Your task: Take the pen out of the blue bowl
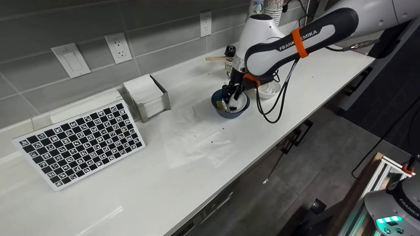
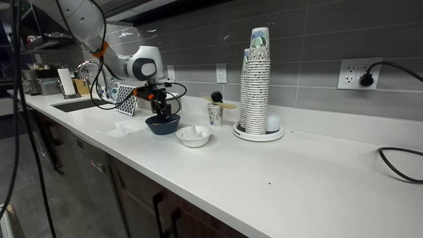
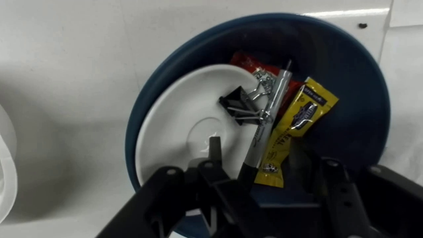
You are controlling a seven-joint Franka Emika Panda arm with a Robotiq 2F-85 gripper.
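The blue bowl (image 3: 370, 76) stands on the counter and shows in both exterior views (image 1: 229, 114) (image 2: 162, 127). In the wrist view the pen (image 3: 262, 138) is a silver-grey marker with a black cap, lying slanted inside the bowl. It lies partly over a white dish (image 3: 172, 122) and beside a yellow packet (image 3: 299, 112); its capped end runs behind a gripper finger. A black binder clip (image 3: 239, 105) touches its side. My gripper (image 3: 256, 157) is open and reaches down into the bowl (image 1: 231, 95) (image 2: 162, 115), one finger on each side of the pen's lower part and the packet.
A red wrapper (image 3: 251, 61) lies under the pen's far end. A white bowl (image 2: 194, 140) stands next to the blue bowl. A patterned cup (image 2: 215, 115) with utensils and tall cup stacks (image 2: 257, 96) stand near the wall. A checkered board (image 1: 82, 144) and napkin holder (image 1: 142, 113) stand along it.
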